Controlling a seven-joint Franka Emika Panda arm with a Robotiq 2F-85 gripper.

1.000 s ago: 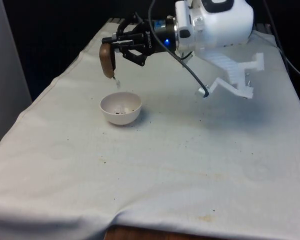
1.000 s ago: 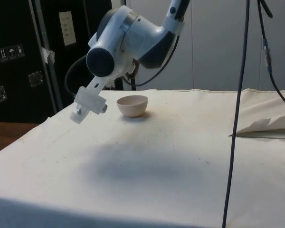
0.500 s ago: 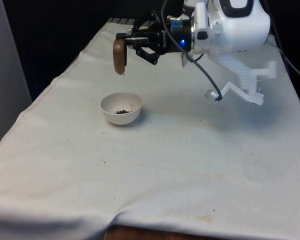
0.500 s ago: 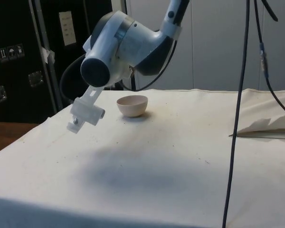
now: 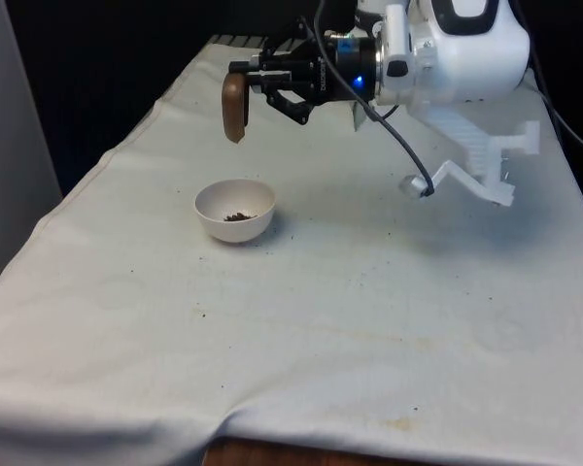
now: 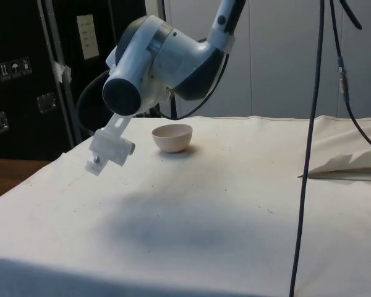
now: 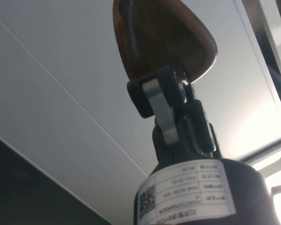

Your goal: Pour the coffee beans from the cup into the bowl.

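Gripping the brown wooden cup, the black gripper has lifted clear above the white round bowl; beans lie inside, so pouring appears complete.

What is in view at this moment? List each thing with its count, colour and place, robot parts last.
bowl: one, white, on the cloth toward the front view's left, standing upright.
coffee beans: a small dark heap in the bottom of the bowl; a few dark specks on the cloth around it.
cup: one, brown, held in the air above the bowl and a little farther back, tipped on its side.
cloth: one, white, covering the table.
cables: two, dark, hanging in the foreground of the side view.
gripper: one, black, jaws shut on the cup's rim, on the white arm.
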